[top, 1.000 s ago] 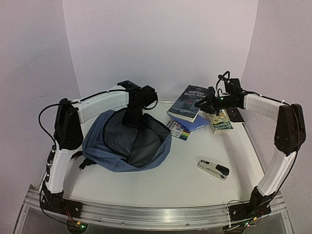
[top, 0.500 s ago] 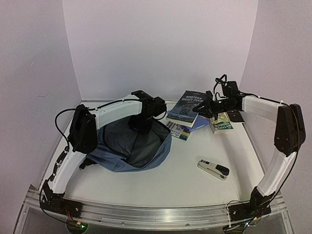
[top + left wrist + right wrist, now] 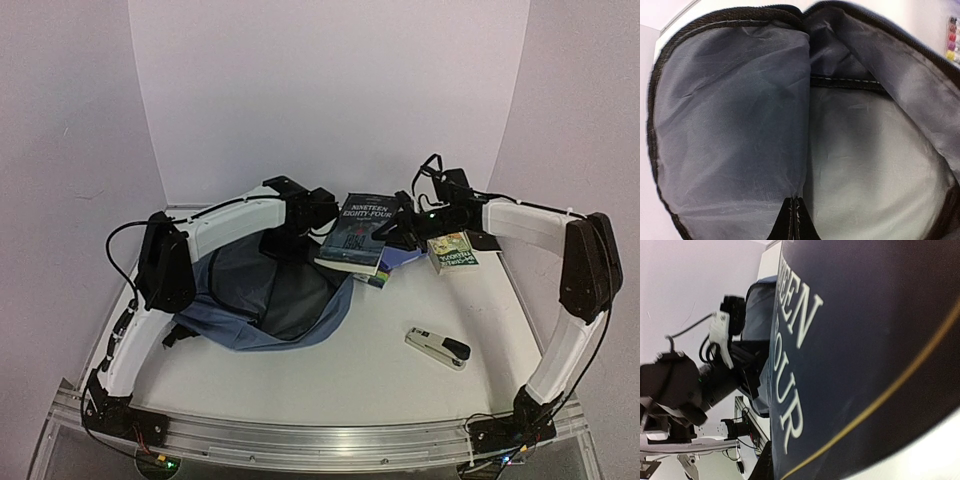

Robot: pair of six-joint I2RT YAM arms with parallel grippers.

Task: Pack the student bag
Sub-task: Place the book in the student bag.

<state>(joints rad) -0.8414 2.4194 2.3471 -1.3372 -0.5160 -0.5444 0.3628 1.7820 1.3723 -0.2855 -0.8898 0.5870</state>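
Your student bag (image 3: 228,328) lies on the left half of the table (image 3: 380,390), unzipped, its grey lining (image 3: 740,125) wide to the camera and nothing visible inside. Left gripper (image 3: 288,245) sits at the far rim of the opening. In the wrist view its claw (image 3: 793,202) is pinched fully together, with a fold of lining running right into the tips, so I read that as a hold on the bag's edge to keep the mouth open.

Over on the right, your right gripper (image 3: 392,236) is clamped on the Nineteen Eighty-Four paperback (image 3: 358,232), lifted and hanging just beside the bag's far-right rim. It's close, but not in yet.

So nothing is packed so far, by my reckoning. The marker pack (image 3: 372,278) lies just under the raised book, the green book (image 3: 455,252) sits far right, and the stapler (image 3: 437,347) is near right, well apart from the bag. All are waiting, if they're meant to go in.
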